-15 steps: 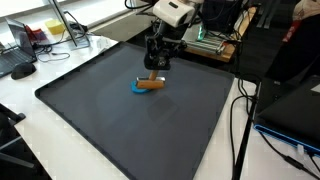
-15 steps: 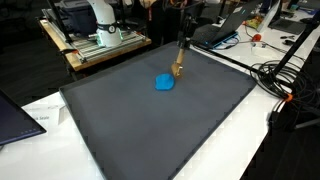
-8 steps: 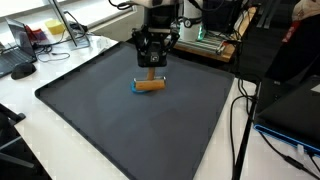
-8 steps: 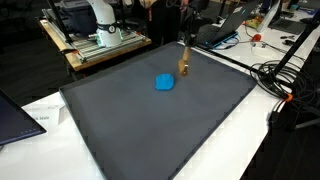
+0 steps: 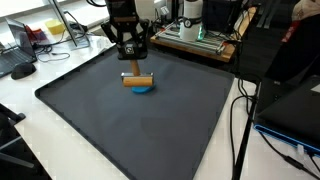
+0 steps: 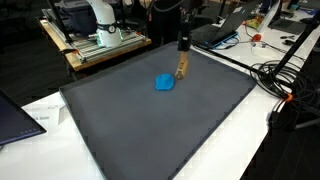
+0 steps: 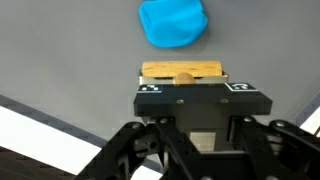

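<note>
My gripper (image 5: pixel 129 60) is shut on a light wooden roller (image 5: pixel 137 80) and holds it just above the dark grey mat (image 5: pixel 120 130). In an exterior view the roller (image 6: pixel 181 67) hangs upright below the gripper (image 6: pixel 183 46). A small blue object (image 5: pixel 144 90) lies on the mat right by the roller, also seen in an exterior view (image 6: pixel 164 82). In the wrist view the roller (image 7: pixel 182 72) sits just beyond the gripper body, with the blue object (image 7: pixel 173 22) past it. The fingertips show there, closed around the roller's handle.
The mat covers a white table (image 5: pixel 30 125). A workbench with equipment (image 5: pixel 200 38) stands behind it, cables (image 6: pixel 285 85) lie off the side, and a laptop (image 6: pixel 15 115) sits at a table corner.
The arm rose a little, shifted a short way sideways and carried the wooden roller with it, from beside the blue object to just in front of it. The blue object stayed put.
</note>
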You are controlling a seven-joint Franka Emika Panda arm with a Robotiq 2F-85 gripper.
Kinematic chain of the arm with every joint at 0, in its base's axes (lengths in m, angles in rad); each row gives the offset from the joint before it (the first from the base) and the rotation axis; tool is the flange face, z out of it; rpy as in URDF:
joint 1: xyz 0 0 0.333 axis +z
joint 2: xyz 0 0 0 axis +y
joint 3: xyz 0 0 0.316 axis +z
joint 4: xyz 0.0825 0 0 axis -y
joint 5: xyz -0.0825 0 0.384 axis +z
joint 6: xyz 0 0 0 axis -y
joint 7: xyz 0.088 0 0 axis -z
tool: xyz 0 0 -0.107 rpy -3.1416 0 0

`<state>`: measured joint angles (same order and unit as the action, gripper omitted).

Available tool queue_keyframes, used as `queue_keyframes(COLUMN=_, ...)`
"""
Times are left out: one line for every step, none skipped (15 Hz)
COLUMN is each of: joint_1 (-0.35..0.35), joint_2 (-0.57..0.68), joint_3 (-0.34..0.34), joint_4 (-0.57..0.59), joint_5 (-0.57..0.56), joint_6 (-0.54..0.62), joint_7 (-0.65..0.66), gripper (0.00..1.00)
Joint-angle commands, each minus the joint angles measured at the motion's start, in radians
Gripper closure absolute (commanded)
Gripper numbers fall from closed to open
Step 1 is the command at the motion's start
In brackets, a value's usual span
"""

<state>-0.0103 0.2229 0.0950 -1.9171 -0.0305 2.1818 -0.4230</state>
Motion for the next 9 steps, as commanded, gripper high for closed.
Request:
queue_keyframes(joint_1=-0.043, joint_2=0.017, joint_3=-0.021, joint_4=0.052, joint_5=0.113, joint_6=-0.038, joint_7=-0.030, gripper=0.78)
queue_keyframes(joint_1=-0.055, joint_2=0.021, joint_3=-0.024, joint_4=0.057, joint_5=0.141, joint_6=-0.041, joint_7=-0.035, gripper=0.78)
queue_keyframes(joint_1=-0.067, joint_2=0.024, joint_3=-0.028, joint_4=0.062, joint_5=0.169, joint_6=-0.042, joint_7=-0.043, gripper=0.78)
queue_keyframes(joint_1=-0.079, joint_2=0.029, joint_3=-0.035, joint_4=0.065, joint_5=0.192, joint_6=-0.039, joint_7=-0.041, gripper=0.78)
queue_keyframes(joint_1=-0.094, joint_2=0.032, joint_3=-0.039, joint_4=0.067, joint_5=0.225, joint_6=-0.040, joint_7=-0.050, gripper=0.78)
queue_keyframes(joint_1=-0.111, joint_2=0.034, joint_3=-0.042, joint_4=0.068, joint_5=0.266, joint_6=-0.046, joint_7=-0.068, gripper=0.78)
queue_keyframes(joint_1=-0.127, joint_2=0.036, joint_3=-0.042, joint_4=0.068, joint_5=0.307, joint_6=-0.051, joint_7=-0.090, gripper=0.78)
queue_keyframes(joint_1=-0.141, joint_2=0.034, joint_3=-0.047, joint_4=0.063, joint_5=0.337, joint_6=-0.051, joint_7=-0.102, gripper=0.78)
queue_keyframes(joint_1=-0.153, joint_2=0.033, joint_3=-0.051, joint_4=0.058, joint_5=0.364, joint_6=-0.053, joint_7=-0.116, gripper=0.78)
